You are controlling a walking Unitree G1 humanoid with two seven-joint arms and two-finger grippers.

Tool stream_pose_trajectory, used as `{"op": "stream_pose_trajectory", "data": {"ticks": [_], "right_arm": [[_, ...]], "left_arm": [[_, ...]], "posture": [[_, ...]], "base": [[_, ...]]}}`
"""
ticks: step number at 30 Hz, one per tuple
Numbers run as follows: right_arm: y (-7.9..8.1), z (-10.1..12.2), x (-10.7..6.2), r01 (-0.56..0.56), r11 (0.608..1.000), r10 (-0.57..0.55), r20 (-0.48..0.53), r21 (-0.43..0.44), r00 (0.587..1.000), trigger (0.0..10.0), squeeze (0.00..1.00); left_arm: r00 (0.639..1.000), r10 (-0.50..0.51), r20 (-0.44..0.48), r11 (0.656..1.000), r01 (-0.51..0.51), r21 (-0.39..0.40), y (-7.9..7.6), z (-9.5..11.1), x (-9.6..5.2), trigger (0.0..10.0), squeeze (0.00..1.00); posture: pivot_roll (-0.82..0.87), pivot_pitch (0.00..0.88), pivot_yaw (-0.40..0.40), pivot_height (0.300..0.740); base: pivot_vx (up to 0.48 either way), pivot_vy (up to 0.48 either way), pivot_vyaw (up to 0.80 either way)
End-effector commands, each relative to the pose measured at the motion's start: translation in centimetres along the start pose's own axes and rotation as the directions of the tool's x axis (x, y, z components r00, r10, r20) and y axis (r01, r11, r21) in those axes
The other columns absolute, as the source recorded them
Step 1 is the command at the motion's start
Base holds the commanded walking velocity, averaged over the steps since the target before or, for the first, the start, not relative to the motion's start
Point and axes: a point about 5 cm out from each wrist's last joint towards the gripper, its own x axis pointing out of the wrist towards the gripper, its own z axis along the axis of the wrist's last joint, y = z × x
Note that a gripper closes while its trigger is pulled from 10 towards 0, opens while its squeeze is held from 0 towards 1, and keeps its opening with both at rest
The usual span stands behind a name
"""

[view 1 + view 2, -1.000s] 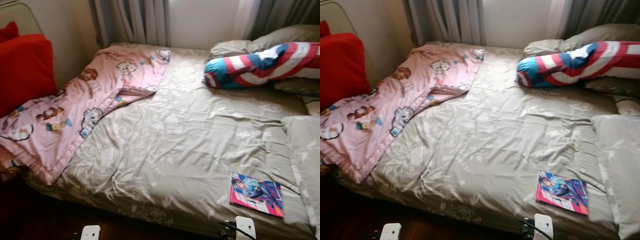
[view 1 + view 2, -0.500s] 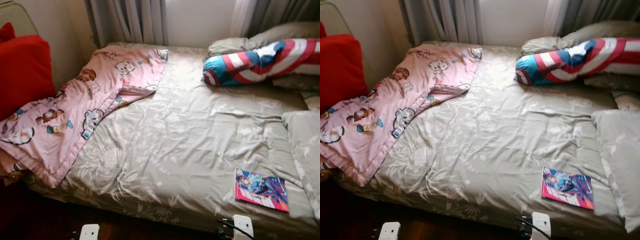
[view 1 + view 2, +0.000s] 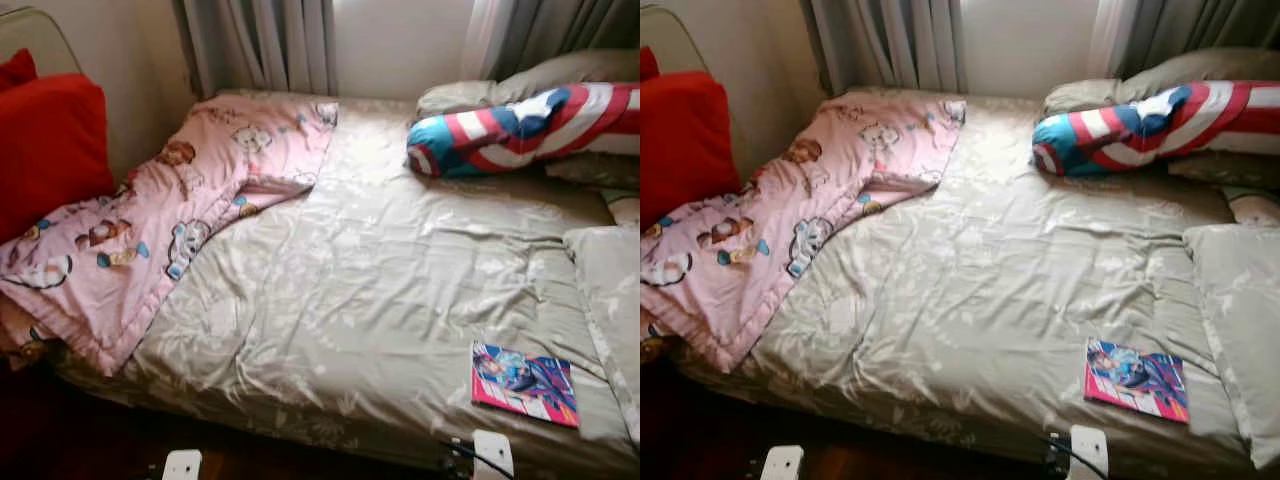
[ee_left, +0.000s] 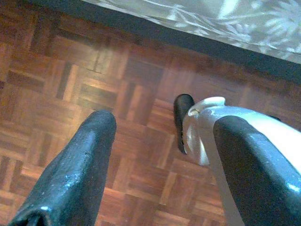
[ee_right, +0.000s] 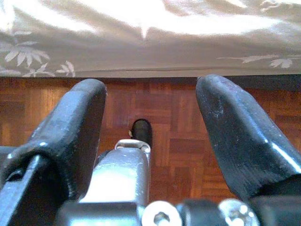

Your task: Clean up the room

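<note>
Both arms hang idle, left gripper (image 4: 160, 155) and right gripper (image 5: 150, 141) spread, holding nothing. Magazine (image 3: 525, 383) nearest: reach with right, pinch its near edge.

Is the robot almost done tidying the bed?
Not yet, it looks barely started. Done: nothing clearly. In hand: nothing; the left gripper and right gripper hang open above the wooden floor. Left: the magazine lies on the bed, the pink blanket is rumpled and sliding off, and the striped bolster rests by the pillows.
</note>
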Motion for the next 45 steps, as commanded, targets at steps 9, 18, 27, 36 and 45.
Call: {"op": "stream_pose_trajectory", "data": {"ticks": [9, 18, 27, 36, 45], "right_arm": [[0.73, -0.46, -0.03, -0.016, 1.0, 0.017, -0.017, 0.011, 1.0, 10.0, 0.0], [0.8, -0.42, -0.02, -0.017, 1.0, 0.018, -0.015, 0.015, 1.0, 10.0, 0.0], [0.76, -0.43, -0.02, -0.018, 1.0, 0.019, -0.015, 0.014, 1.0, 10.0, 0.0], [0.68, -0.4, -0.02, -0.018, 1.0, 0.018, -0.014, 0.011, 1.0, 10.0, 0.0], [0.56, -0.36, -0.04, -0.02, 1.0, 0.02, -0.01, 0.008, 1.0, 10.0, 0.0]], "left_arm": [[0.999, 0.021, -0.027, 1.0, -0.021, 0.009, 0.8, -0.69, -0.26, 10.0, 0.0], [0.999, 0.021, -0.026, 1.0, -0.021, 0.011, 0.83, -0.64, -0.25, 10.0, 0.0], [0.999, 0.021, -0.027, 1.0, -0.021, 0.012, 0.8, -0.65, -0.24, 10.0, 0.0], [0.999, 0.021, -0.026, 1.0, -0.021, 0.007, 0.73, -0.67, -0.24, 10.0, 0.0], [0.999, 0.021, -0.027, 1.0, -0.021, 0.003, 0.62, -0.73, -0.23, 10.0, 0.0]], "posture": [[-0.03, 0.071, 0.05, 0.74], [-0.03, 0.073, 0.051, 0.74], [-0.03, 0.073, 0.049, 0.74], [-0.03, 0.072, 0.046, 0.74], [-0.04, 0.063, 0.042, 0.74]], "base": [[0.0, 0.48, 0.0], [0.0, 0.48, 0.0], [0.0, 0.48, 0.0], [0.0, 0.48, 0.0], [0.0, 0.48, 0.0]]}}
